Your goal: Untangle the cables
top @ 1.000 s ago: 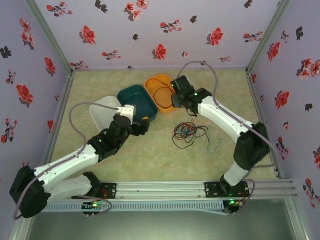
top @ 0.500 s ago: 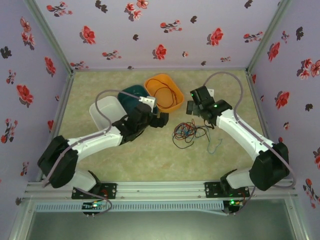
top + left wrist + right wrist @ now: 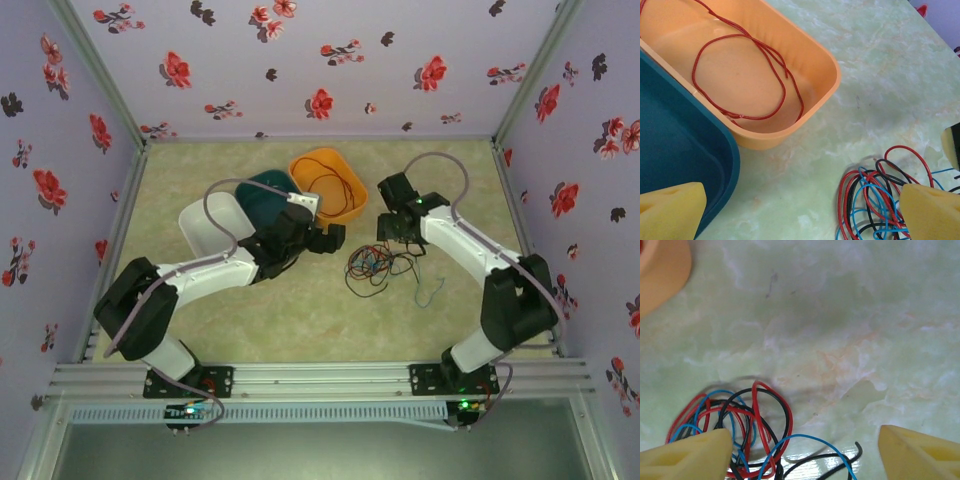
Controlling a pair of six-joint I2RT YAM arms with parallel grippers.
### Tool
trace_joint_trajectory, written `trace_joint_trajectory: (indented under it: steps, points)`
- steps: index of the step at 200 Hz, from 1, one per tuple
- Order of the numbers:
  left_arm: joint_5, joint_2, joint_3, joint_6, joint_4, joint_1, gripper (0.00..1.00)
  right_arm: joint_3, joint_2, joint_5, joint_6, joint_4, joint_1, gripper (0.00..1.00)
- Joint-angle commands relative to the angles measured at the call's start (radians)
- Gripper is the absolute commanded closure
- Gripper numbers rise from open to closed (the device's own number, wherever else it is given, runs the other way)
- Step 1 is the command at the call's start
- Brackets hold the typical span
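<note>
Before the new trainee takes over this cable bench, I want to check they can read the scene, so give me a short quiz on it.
1. True or false: the orange tub has a red cable lying in it.
2. Where is the tangled bundle? A: in the orange tub. B: on the table. C: lifted in the air.
3. Fill in: the tangled bundle is made of red, black and ____ cables.

Key: 1 true; 2 B; 3 blue.
</note>
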Motion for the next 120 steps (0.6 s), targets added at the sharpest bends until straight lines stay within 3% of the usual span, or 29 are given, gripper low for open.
trace_joint_trajectory:
  steps: [1, 26, 80, 120]
  points:
    - [0.009, 0.017, 0.025, -0.023, 0.035, -0.007, 0.00, 0.063, 0.044, -0.066, -0.037, -0.053, -0.005, 0.38]
    - [0.016, 0.023, 0.023, -0.026, 0.036, -0.007, 0.00, 0.091, 0.096, -0.091, -0.053, -0.067, -0.005, 0.51]
    - [0.020, 0.028, 0.012, -0.032, 0.039, -0.007, 0.00, 0.111, 0.174, -0.134, -0.074, -0.069, -0.005, 0.64]
    - [0.020, 0.024, 0.001, -0.034, 0.039, -0.007, 0.00, 0.114, 0.210, -0.156, -0.074, -0.049, -0.005, 0.67]
